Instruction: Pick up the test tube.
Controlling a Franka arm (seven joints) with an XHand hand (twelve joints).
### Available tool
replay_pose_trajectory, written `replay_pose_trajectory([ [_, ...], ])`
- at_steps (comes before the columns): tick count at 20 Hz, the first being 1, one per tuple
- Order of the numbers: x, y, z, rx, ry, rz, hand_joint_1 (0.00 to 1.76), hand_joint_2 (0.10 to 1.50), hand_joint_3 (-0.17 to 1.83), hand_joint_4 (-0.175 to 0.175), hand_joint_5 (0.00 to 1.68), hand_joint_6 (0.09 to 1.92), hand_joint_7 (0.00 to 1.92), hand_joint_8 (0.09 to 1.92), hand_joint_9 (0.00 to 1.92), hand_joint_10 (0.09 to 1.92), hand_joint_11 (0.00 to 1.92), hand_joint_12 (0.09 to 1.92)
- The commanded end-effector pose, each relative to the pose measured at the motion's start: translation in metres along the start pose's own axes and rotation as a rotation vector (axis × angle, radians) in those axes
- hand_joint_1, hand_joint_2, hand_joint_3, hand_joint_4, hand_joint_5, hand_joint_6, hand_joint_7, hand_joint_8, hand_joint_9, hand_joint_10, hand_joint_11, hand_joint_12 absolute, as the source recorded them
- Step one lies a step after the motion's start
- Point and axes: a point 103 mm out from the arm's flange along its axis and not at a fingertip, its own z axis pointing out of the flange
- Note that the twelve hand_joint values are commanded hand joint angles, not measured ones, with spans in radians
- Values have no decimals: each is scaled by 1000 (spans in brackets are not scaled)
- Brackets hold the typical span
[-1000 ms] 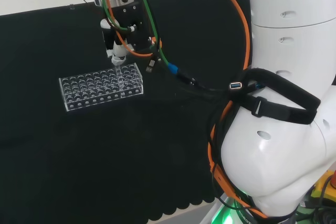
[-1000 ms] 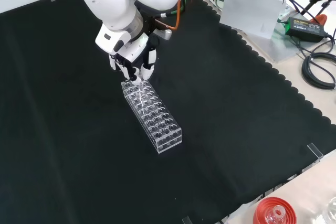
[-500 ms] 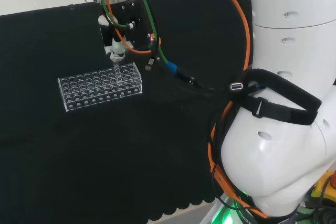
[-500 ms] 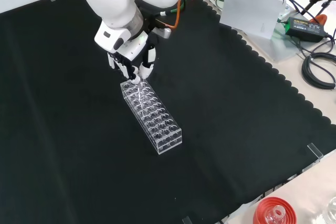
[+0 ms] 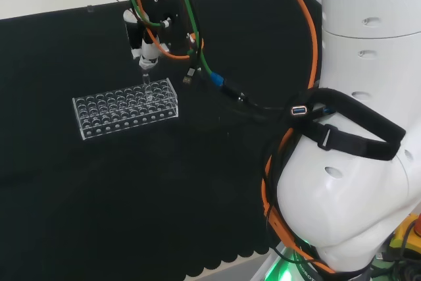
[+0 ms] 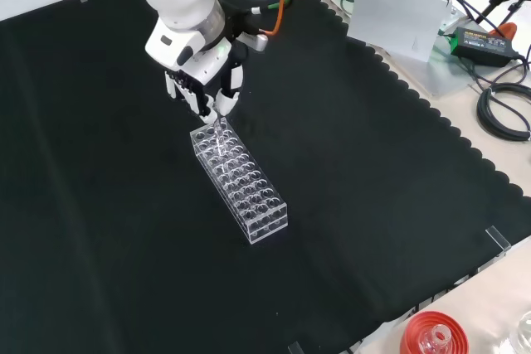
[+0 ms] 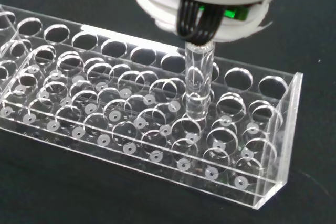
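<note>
Mostly the test tube [image 7: 198,87] is hard to make out: in the head view it is a thin faint glint at upper left of the frame, and in the front view it is little more than a pale streak under the hand [image 6: 209,93] at upper left of centre. Its top end is hidden behind the blurred white bulk of the hand and a bundle of black cables in the wrist view, so the mouth of the tube cannot be seen. How far its rounded bottom reaches into the rack [image 7: 157,129] is also unclear, since clear glass overlaps clear plastic.

Where it can be read, the tube stands upright with its upper part pinched between the fingers [image 5: 148,59], which are curled closed on it. Its lower part passes through a hole in the top plate of the rack, near the rack's end closest to the hand.

That rack is a long, box-shaped block of transparent plastic with stacked plates drilled in rows of round holes, its edges catching light. It lies on the surface [image 6: 373,205], which is covered by matte black cloth with a scalloped border along the right side of the front view.
</note>
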Motion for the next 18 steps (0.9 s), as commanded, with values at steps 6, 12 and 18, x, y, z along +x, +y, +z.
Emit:
replay_pose_trajectory([
  [6,-8,-11,-28,-45,-29,-7,1434,617,628,-175,1347,478,1431,633,1495,87,1091,1038],
  [12,-11,-22,-55,-94,-40,-10,1435,610,638,-175,1349,478,1433,633,1497,87,1093,1037],
  [18,-13,-34,-79,-145,-51,-14,1435,605,647,-175,1351,478,1435,632,1500,87,1095,1035],
])
